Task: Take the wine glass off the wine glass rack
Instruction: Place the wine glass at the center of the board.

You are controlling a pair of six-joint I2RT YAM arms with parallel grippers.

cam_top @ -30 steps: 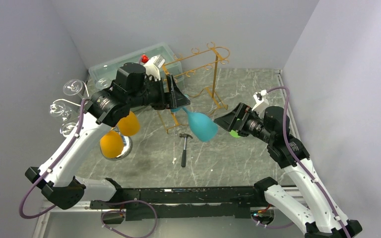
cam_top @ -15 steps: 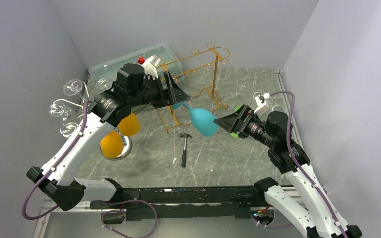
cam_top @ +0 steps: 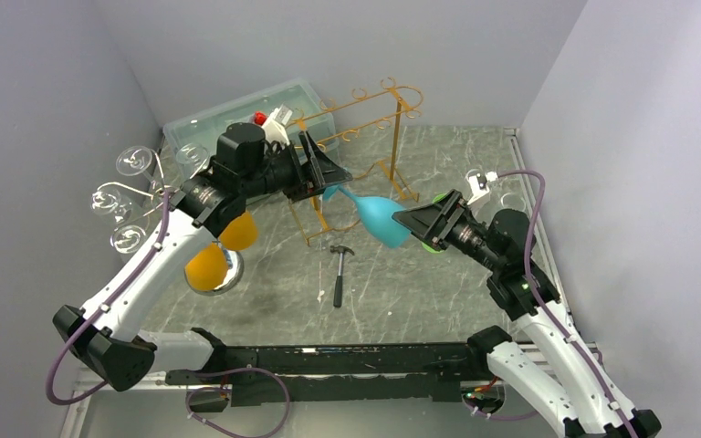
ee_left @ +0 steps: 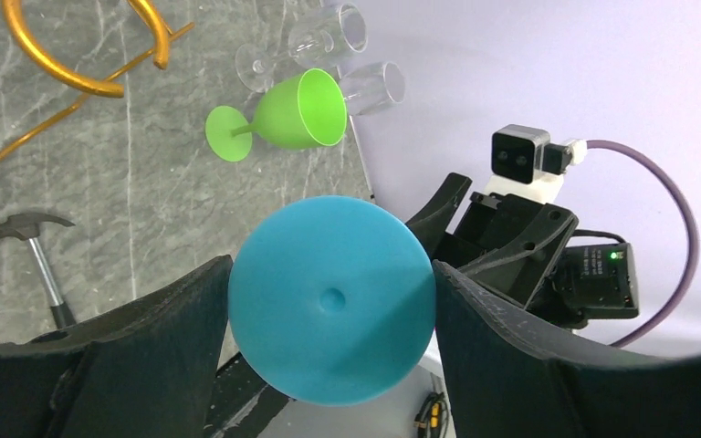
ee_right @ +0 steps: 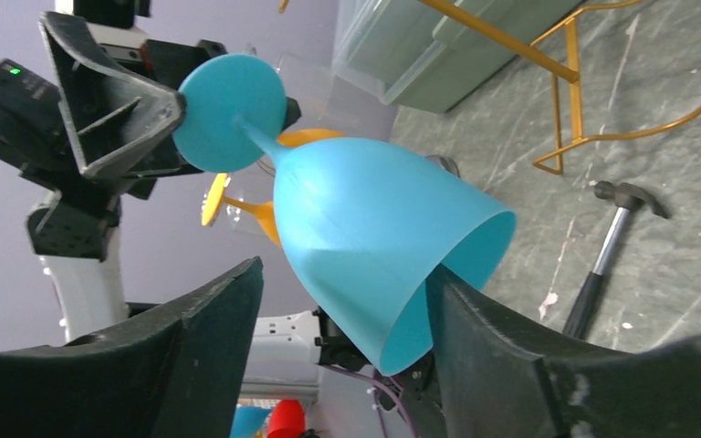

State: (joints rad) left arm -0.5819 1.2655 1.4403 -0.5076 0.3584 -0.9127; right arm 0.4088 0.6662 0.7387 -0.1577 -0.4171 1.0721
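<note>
The blue wine glass (cam_top: 379, 222) hangs tilted in the air in front of the gold wire wine glass rack (cam_top: 365, 137), free of its rails. My left gripper (cam_top: 332, 180) is shut on the glass's round foot (ee_left: 333, 297), which touches both fingers. My right gripper (cam_top: 410, 228) has come round the bowl (ee_right: 374, 237) from the right. Its jaws straddle the rim, the right finger (ee_right: 511, 347) touching the bowl and the left finger (ee_right: 192, 338) standing a gap away, so it is open.
A hammer (cam_top: 340, 274) lies on the marble table below the glass. Two orange glasses (cam_top: 208, 265) hang over the round metal base of a glass stand at the left. Clear glasses (cam_top: 132, 161) hang by the left wall. A clear bin (cam_top: 201, 123) stands behind. A green glass (ee_left: 287, 114) lies on the table.
The right gripper has moved left onto the bowl and its jaws have narrowed. The left arm has shifted slightly, tilting the glass toward the right gripper.
</note>
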